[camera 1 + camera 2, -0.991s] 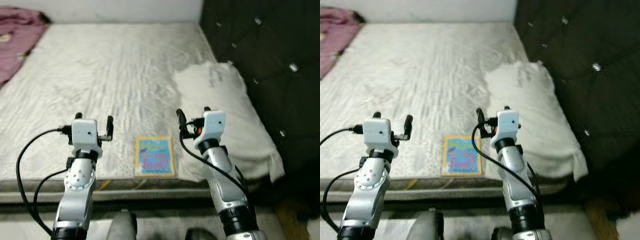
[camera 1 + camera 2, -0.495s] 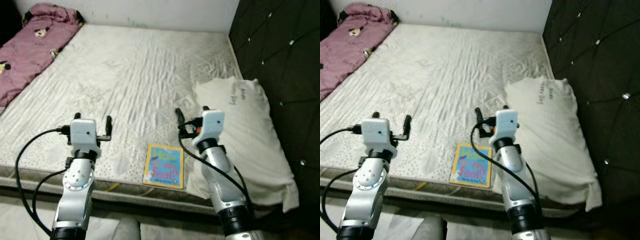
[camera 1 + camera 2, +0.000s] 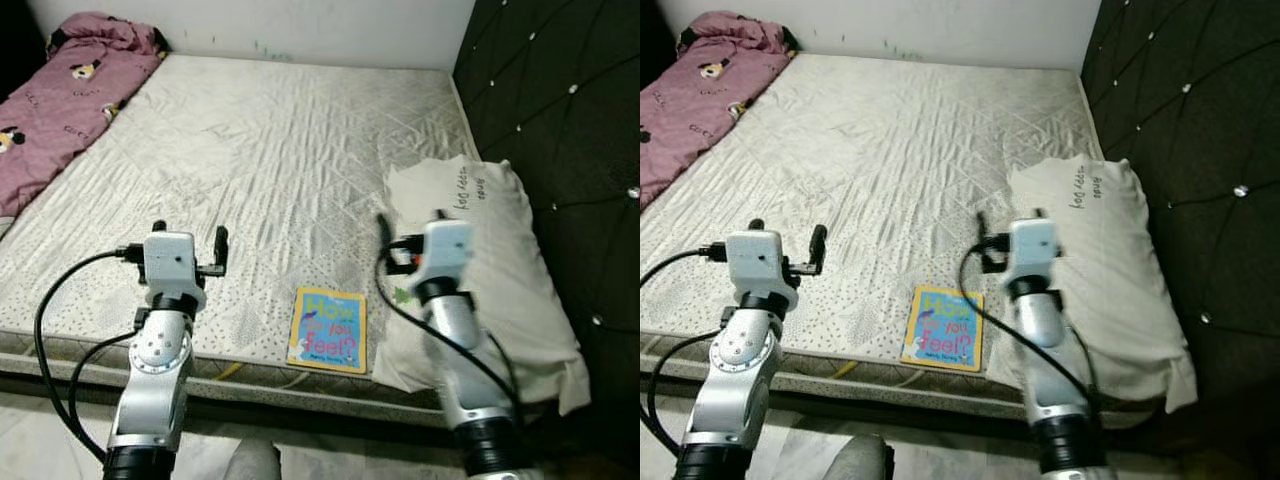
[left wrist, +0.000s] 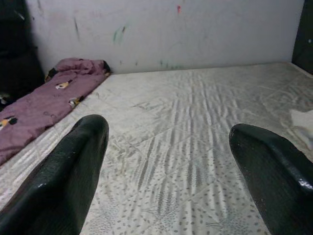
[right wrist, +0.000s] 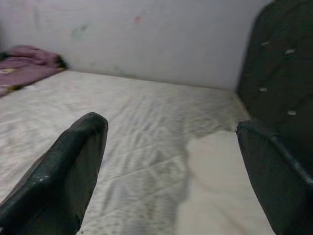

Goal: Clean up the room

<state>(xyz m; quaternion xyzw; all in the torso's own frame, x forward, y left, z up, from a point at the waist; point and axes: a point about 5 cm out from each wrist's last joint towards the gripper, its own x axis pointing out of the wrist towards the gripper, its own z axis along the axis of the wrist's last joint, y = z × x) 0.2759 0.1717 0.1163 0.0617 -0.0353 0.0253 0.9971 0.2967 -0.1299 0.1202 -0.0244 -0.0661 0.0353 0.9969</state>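
Far off to the left gripper's (image 3: 188,243) outer side, a pink blanket (image 3: 55,95) lies bunched along the mattress's (image 3: 280,140) far left edge. The left gripper itself hangs over the near edge of the bed, its two black fingers (image 4: 73,171) spread wide and holding nothing.

Between the two grippers, and below them, a bright picture book (image 3: 328,329) lies flat at the mattress's front edge, its long axis running away from the robot, its near end almost at the lip.

The right gripper (image 3: 410,225) is likewise spread and empty, though motion-blurred in the head views. It looks the nearer to the book, which sits just inward of and below it.

Beyond it the white pillow (image 3: 480,250) rests against the dark tufted headboard (image 3: 560,110), crowding the book's right edge; its left side has open mattress.
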